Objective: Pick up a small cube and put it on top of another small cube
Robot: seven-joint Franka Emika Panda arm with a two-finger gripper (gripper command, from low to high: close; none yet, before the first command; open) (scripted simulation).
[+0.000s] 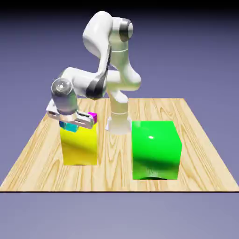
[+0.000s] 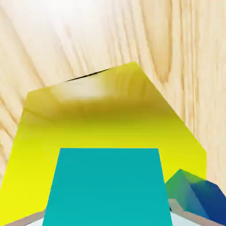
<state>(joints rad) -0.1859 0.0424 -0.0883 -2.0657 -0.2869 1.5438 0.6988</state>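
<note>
Wooden table (image 1: pixel 196 154) before a plain blue-violet backdrop, carrying a big yellow block (image 1: pixel 79 145) toward the exterior view's left and a big green block (image 1: pixel 155 150) toward its right. White arm bent low over the yellow block, gripper (image 1: pixel 70 125) just above that block's top. Turquoise cube (image 2: pixel 108 187) filling the lower middle of the hand view between the grey finger tips (image 2: pixel 28 219), so judged clasped, fingers pressed against its sides; seen in the exterior view as a small turquoise patch under the hand. Blue cube (image 2: pixel 201 201) at the hand view's lower right corner, just beside the held cube, showing a greenish upper face and darker blue sides; apparently resting on the yellow block's top, though contact with the held cube cannot be told. Tiny magenta cube (image 1: pixel 93 115) at the far edge of the yellow block, apart from the gripper.

Progress, as a judgement: pick-up seemingly accomplished; stacking not yet done, since the turquoise cube sits beside rather than over the blue one. Remaining: shift sideways over the blue cube, lower, release.
</note>
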